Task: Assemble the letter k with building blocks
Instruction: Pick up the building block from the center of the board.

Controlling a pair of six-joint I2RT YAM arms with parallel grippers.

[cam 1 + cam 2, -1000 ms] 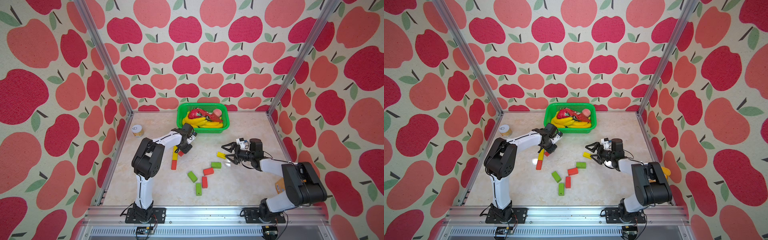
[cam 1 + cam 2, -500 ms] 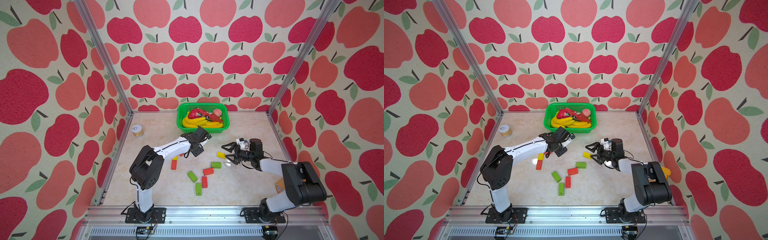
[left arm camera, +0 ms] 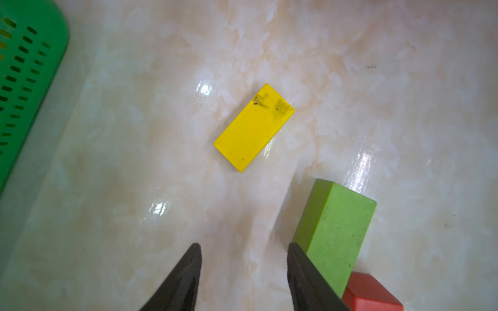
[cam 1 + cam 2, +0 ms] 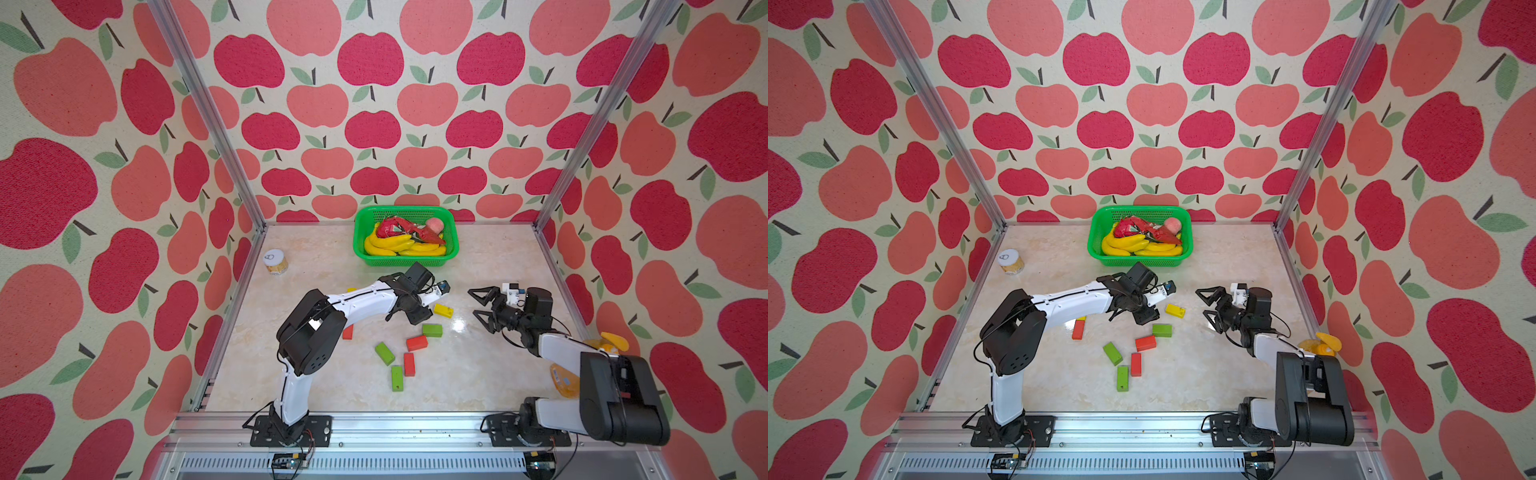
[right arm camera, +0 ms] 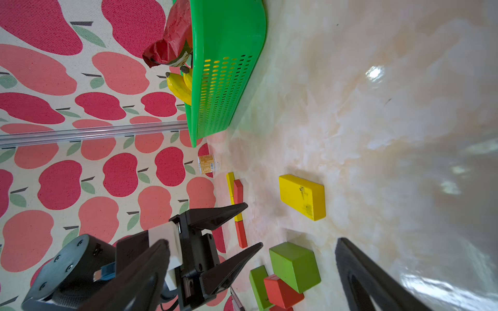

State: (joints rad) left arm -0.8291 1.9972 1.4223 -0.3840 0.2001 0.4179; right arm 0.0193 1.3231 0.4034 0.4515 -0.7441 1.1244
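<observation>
Marble-patterned tabletop is stretching out under me, with apple wallpaper rising on every side. I am holding my left gripper with its fingers apart and nothing between them, pointing at a yellow block that is lying flat on the table. A green block is sitting just beside one finger, with a red block next to it. I am keeping my right gripper spread wide and empty, near the yellow block's other side. Three more blocks are lying loose nearer my bases. A row of red and yellow blocks is lying by my left arm.
</observation>
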